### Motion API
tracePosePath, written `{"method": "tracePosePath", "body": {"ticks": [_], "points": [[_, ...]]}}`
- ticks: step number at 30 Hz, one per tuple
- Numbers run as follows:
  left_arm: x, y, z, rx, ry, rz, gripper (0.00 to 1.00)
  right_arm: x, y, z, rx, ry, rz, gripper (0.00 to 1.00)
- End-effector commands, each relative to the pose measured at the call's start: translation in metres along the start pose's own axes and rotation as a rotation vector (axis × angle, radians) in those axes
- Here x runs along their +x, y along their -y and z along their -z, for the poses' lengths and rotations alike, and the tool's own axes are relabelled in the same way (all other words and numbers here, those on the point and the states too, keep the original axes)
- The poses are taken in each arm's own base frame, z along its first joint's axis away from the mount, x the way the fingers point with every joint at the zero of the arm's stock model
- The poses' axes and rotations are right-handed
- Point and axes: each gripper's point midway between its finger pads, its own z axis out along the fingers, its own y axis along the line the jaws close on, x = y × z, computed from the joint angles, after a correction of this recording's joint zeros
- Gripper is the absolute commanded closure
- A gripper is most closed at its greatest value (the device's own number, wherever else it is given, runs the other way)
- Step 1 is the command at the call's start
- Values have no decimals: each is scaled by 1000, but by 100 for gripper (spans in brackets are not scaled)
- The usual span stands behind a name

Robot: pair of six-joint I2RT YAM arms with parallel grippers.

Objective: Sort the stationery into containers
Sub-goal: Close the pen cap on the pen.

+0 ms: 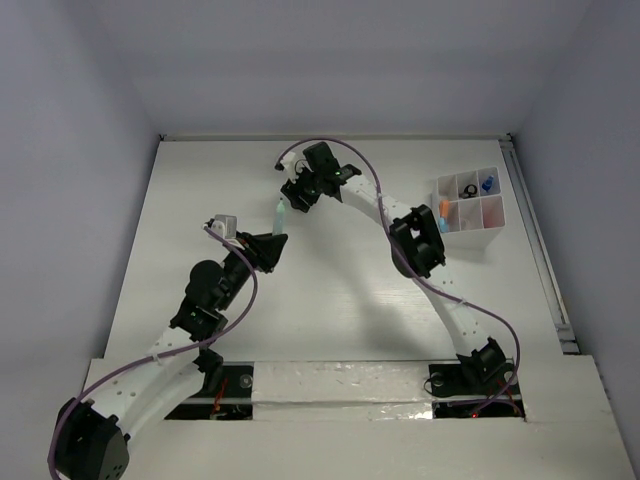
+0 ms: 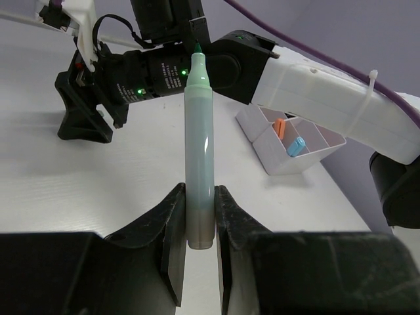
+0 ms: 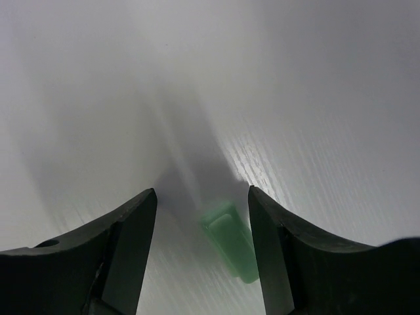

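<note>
L claw (image 2: 200,216): narrow, clamped on the mint pen (image 2: 199,151) near its butt end. The pen runs straight out ahead of the claw btwn both fingers, w/ its darker green tip at the far end. That tip is clear of the black wrist of the R arm (image 2: 315,92), which crosses ahead of the L claw.

Ahead & to the right of the L claw, past the R arm's white link, sits the white divided tray (image 2: 261,146). An orange piece (image 2: 280,127) & a blue piece (image 2: 296,146) lie in its near compartments.

R claw (image 3: 201,191): wide, nothing gripped, down at the white table (image 3: 98,79). A blurred light-green bit (image 3: 230,244) shows on the table btwn its fingertips & hard by the right finger, w/ a clear gap to the left finger. Whether it touches the right finger can't be told; what it is stays too blurred to say.
</note>
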Motion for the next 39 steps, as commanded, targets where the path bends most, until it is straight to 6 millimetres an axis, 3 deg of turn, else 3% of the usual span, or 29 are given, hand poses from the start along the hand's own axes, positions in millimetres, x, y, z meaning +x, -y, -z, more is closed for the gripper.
{"method": "tracePosePath", "body": {"ticks": [1, 5, 8, 13, 22, 25, 26, 27, 29, 30, 31, 33, 36, 37, 38, 39], "points": [[-9, 1, 1, 9, 41, -19, 100, 32, -7, 9, -30, -112, -55, 37], [-8, 0, 1, 5, 39, -19, 100, 29, -8, 19, -17, -106, -63, 29], [-8, 0, 2, 6, 39, -18, 100, 39, -8, 22, -1, -138, -70, 26], [-8, 1, 4, 11, 44, -18, 100, 37, -10, 27, -2, -133, -74, 32], [-7, -2, 6, 1, 45, -19, 100, 30, -5, 24, 12, -125, -95, 56], [-6, -2, 6, -1, 43, -19, 100, 34, 0, 18, 41, -134, -123, 76], [-4, -4, 4, -4, 34, -19, 100, 36, -2, 16, 43, -133, -154, 90], [-3, -3, 4, -2, 31, -19, 100, 36, -3, 15, 44, -130, -170, 96], [-1, -4, 2, -3, 24, -16, 100, 21, -4, 13, 44, -46, -219, 100], [-1, -4, 2, -2, 22, -9, 100, -3, -1, 27, 54, 23, -232, 100], [0, -4, 2, -5, 17, -5, 100, -1, -5, 24, 57, 64, -255, 100], [3, -5, 2, -10, 7, 5, 100, -19, -7, 36, 55, 137, -325, 100], [7, -3, 3, -3, -11, 27, 100, -51, -6, 72, 92, 267, -402, 100], [8, -1, 3, 8, -19, 32, 100, -87, 2, 104, 119, 381, -417, 100], [13, -1, 4, 16, -35, 34, 100, -73, -7, 108, 118, 370, -482, 100], [17, 3, 4, 42, -51, 36, 100, -78, -10, 120, 116, 399, -507, 100]]}}
